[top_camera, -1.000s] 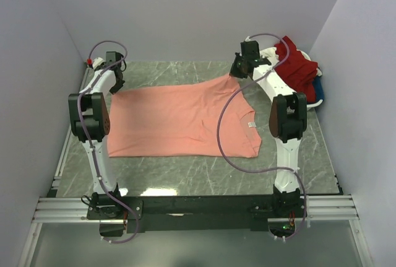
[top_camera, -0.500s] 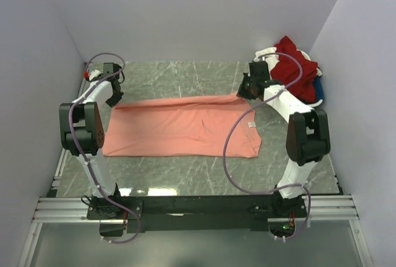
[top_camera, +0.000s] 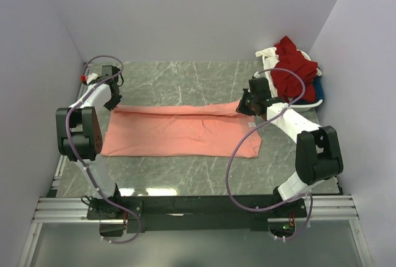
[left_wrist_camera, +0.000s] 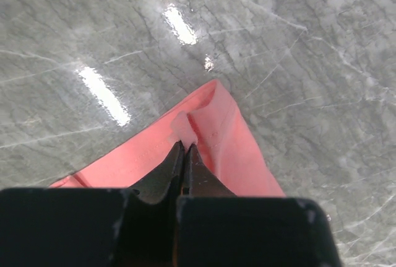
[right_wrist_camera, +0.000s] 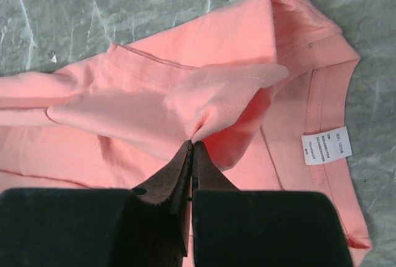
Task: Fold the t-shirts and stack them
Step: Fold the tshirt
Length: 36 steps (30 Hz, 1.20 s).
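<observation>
A salmon-pink t-shirt (top_camera: 179, 132) lies across the middle of the table, its far half lifted and drawn toward the near edge. My left gripper (top_camera: 114, 104) is shut on the shirt's far left corner (left_wrist_camera: 198, 124). My right gripper (top_camera: 243, 108) is shut on a pinch of the shirt's far right part (right_wrist_camera: 216, 93), near the collar with the white neck label (right_wrist_camera: 326, 145). A pile with a dark red t-shirt (top_camera: 294, 69), white cloth (top_camera: 267, 52) and a blue t-shirt (top_camera: 317, 88) sits at the far right.
The table top is grey marble (top_camera: 185, 75). Pale walls close in on the left, back and right. The pile of shirts fills the far right corner beside my right arm. A metal rail (top_camera: 198, 206) runs along the near edge.
Both grippers have pulled the shirt's far edge toward the near side, so the far half now folds over the near half and the shirt looks narrower.
</observation>
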Each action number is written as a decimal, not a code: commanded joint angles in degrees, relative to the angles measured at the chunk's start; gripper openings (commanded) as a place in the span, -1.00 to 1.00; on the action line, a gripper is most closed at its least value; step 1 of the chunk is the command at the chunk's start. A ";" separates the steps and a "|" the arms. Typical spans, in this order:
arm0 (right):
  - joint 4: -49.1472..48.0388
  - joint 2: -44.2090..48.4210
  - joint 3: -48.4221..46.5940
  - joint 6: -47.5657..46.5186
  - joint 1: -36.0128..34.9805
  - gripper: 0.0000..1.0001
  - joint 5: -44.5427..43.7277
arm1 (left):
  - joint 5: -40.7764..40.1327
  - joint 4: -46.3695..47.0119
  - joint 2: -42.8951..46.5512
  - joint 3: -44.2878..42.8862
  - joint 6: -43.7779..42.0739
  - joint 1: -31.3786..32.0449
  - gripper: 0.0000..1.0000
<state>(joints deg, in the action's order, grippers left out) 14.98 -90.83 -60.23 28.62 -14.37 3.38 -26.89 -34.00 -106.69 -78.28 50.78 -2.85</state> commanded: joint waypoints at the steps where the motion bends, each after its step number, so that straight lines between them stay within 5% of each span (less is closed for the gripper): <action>1: -2.77 3.46 1.25 0.12 -0.48 -1.00 -1.62 | -2.90 -0.98 3.86 -0.55 0.90 -0.14 -0.99; 15: -2.42 2.59 0.29 -0.15 -0.57 -1.00 -2.32 | -4.66 -2.92 1.40 -9.00 -3.59 -0.93 -0.99; 36: -4.78 10.32 12.85 1.70 -0.57 -1.00 0.49 | -0.17 2.71 10.81 12.18 4.32 -0.93 -0.95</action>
<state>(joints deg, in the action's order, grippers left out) 12.82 -82.43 -48.47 29.78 -14.76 3.22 -26.79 -33.54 -98.80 -67.05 52.88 -3.36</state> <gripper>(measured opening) 0.010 0.027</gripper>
